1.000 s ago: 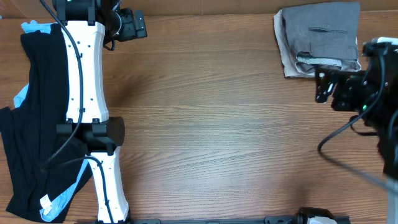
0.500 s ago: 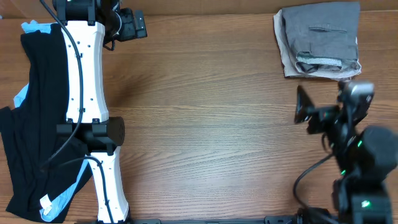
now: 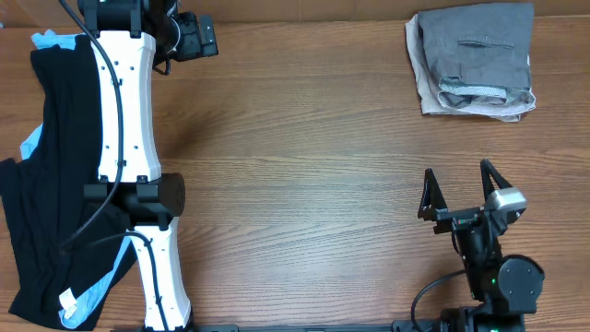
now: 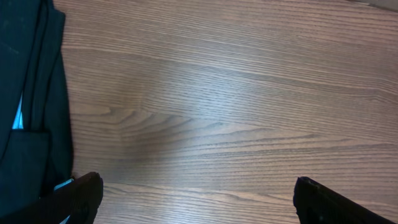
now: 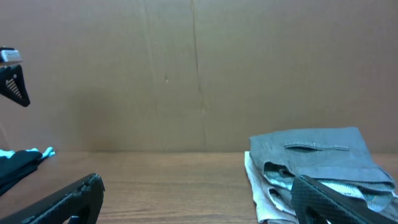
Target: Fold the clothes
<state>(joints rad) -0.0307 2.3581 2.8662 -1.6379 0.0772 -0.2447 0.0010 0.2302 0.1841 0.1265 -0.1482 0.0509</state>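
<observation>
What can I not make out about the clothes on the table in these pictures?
- Overhead: the pale beige shorts lie under the folded grey shorts; only an edge shows.
- Overhead: the black and light-blue garments are cut off by the left edge and partly covered by the left arm.
- Right wrist: a finger of the right gripper hides the near lower part of the grey shorts.

The brown wooden bench is carrying some clothes. The grey shorts are lying folded at a far corner, with pale beige shorts peeking out from under the grey shorts. Well apart from the grey shorts, black and light-blue clothes are lying along the other end.
</observation>
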